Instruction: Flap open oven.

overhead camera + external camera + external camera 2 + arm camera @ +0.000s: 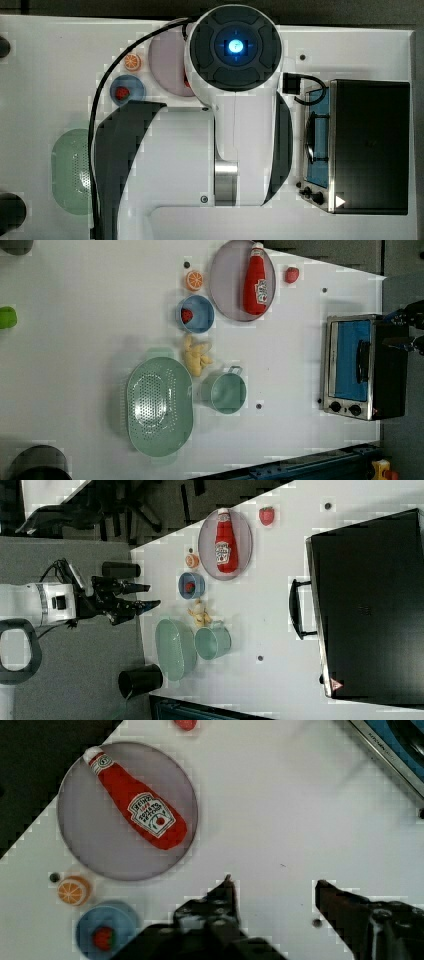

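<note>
The oven (362,367) is found at the far right of the bench (100,315) in the left view, well apart from the other items, with its door shut and its curved handle (362,361) standing proud of the bluish glass. It is judged to be heavy and rigid, a boxy black metal shell with a silver front frame, so that it should stay put when the door is pulled; the glass pane is to be treated as fragile and smooth, and no hold is to be sought on it. The handle, a stiff metal bar with a gap behind it, is judged the proper place to be hooked or pinched, near its middle, so that the door swings evenly on its hinge. Two small black knobs (345,408) are seen at one end of the front. The gripper (272,887) is held above bare bench, its dark jaws spread apart with nothing between them. Elsewhere a glossy red ketchup bottle (256,280) lies on a round grey plate (225,285), beside a blue bowl (196,314), an orange slice (194,280), a perforated green colander (159,406) and a green pot (228,392)
</note>
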### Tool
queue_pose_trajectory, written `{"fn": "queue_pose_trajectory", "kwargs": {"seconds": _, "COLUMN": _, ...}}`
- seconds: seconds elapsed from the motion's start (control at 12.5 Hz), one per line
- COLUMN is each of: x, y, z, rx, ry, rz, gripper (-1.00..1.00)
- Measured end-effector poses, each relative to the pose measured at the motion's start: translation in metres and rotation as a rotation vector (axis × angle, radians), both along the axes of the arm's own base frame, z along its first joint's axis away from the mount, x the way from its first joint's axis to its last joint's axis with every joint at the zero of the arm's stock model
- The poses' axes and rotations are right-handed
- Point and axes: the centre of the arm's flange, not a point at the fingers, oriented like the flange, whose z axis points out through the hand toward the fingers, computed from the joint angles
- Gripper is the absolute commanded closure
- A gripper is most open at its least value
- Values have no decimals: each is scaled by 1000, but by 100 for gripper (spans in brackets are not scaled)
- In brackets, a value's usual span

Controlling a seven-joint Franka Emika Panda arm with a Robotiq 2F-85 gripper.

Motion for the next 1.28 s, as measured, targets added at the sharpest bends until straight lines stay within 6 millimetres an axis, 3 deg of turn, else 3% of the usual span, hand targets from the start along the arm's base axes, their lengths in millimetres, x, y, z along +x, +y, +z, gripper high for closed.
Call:
{"fn": "queue_pose_trajectory", "kwargs": {"seconds": 0.08, "x": -43, "y": -6, "z": -11, "rx": 0, "ry": 102, "rz": -39, "gripper": -59}}
{"fn": "queue_pose_trajectory", "kwargs": {"seconds": 0.24, "x": -120, "y": -20, "z": 4, "rx": -12, "ry": 165, "rz": -98, "gripper": -99}}
{"fn": "queue_pose_trajectory", "kwargs": {"seconds": 0.4, "x": -157, "y": -30, "z": 43, "rx": 2, "ry": 65, "rz": -127, "gripper": -90}}
{"fn": "queue_pose_trajectory", "kwargs": {"seconds": 0.48, "x": -164, "y": -33, "z": 66, "rx": 7, "ry": 6, "rz": -135, "gripper": -65}}
{"fn": "queue_pose_trajectory", "kwargs": {"seconds": 0.64, "x": -168, "y": -34, "z": 93, "rx": 16, "ry": -55, "rz": -141, "gripper": -14}}
{"fn": "queue_pose_trajectory", "kwargs": {"seconds": 0.88, "x": -160, "y": -38, "z": 79, "rx": 14, "ry": -33, "rz": -150, "gripper": 55}}
{"fn": "queue_pose_trajectory", "kwargs": {"seconds": 0.96, "x": -154, "y": -40, "z": 71, "rx": 14, "ry": -21, "rz": -154, "gripper": 65}}
{"fn": "queue_pose_trajectory", "kwargs": {"seconds": 1.28, "x": -123, "y": -58, "z": 37, "rx": -4, "ry": -43, "rz": -91, "gripper": 65}}
